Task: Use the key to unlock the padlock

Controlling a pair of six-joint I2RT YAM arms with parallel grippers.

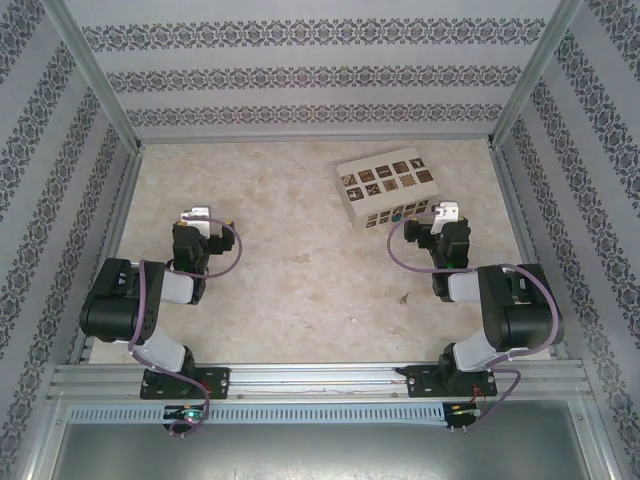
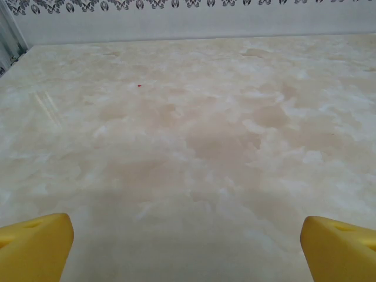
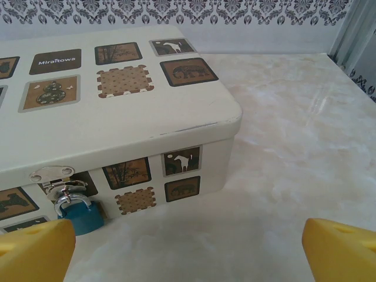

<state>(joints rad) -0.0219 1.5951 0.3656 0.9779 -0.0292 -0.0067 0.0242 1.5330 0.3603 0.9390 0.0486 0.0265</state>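
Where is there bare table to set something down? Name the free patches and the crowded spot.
Free: the wide centre of the table between the two arms, and the far-left stretch beyond the left gripper. Crowded: the far right, where the cream box with its padlock sits just ahead of the right gripper.

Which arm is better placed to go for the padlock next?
Right. The right gripper sits open just in front of the cream box, whose hasp carries the blue padlock. The left gripper faces bare table, well away from the box.
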